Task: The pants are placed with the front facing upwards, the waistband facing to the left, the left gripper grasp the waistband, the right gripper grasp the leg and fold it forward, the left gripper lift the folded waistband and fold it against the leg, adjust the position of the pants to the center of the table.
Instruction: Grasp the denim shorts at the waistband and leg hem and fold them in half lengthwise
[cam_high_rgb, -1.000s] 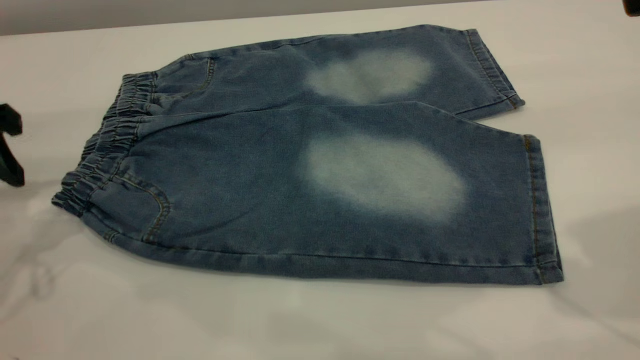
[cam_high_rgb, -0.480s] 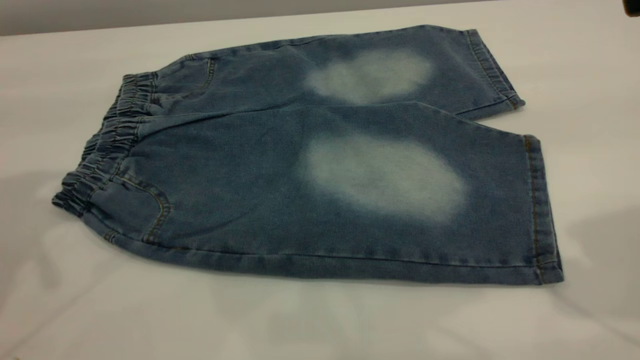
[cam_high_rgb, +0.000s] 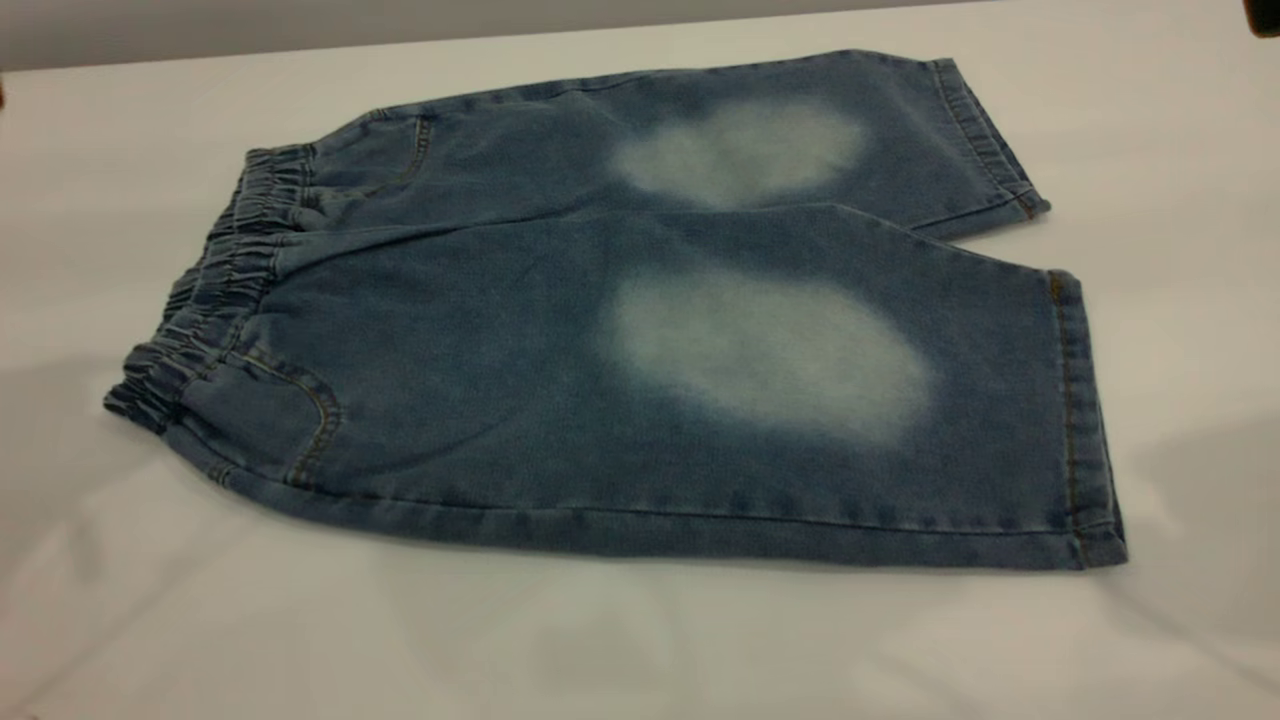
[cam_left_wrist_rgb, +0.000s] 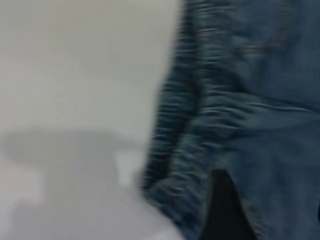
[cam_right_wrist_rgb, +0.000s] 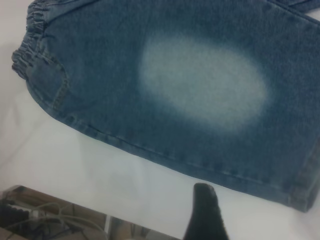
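The white table has a bare strip nearest the camera, and right behind it sit the pants, spread flat and front side up. The closer leg has a big pale faded oval in the middle, with its hem over on the right. At the near left corner there's a curved pocket seam in tan stitching. The gathered waistband runs up the left end. Farther back is the second leg with its own faded patch, its hem pointing toward the far right.

In the left wrist view, a dark finger of the left gripper hangs over the blurry waistband; can't tell if it's spread or closed. In the right wrist view, one black finger of the right gripper shows above the table just beside the pants' near edge. Only that one finger shows, so no idea about its state either.
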